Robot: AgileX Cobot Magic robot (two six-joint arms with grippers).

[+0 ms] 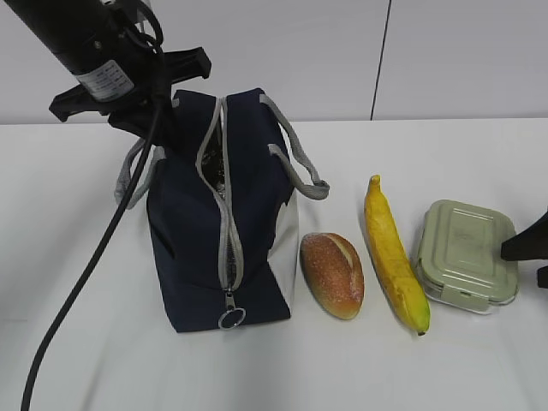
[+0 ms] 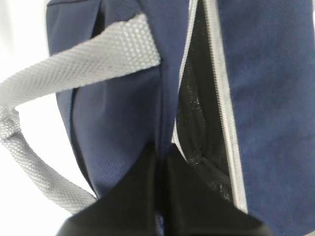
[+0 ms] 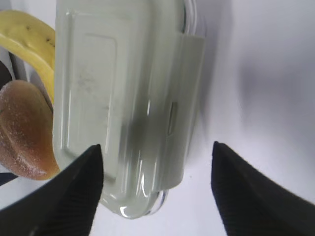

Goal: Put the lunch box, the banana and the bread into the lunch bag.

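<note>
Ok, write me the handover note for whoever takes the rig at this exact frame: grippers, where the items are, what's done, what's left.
Left gripper: shut, pinching the lunch bag fabric beside the zipper opening at the far end.
Right gripper: open, holding nothing, its fingers either side of the lunch box edge.
Lunch bag stands on the table, zipper mostly open, ring pull at the near end.
Bread, banana and lunch box lie in a row to the bag's right.
Done: bag opened and held.
Left: all three items still to go in.

Lunch bag interior dark and unreadable; right gripper cut by the exterior view's edge.
</note>
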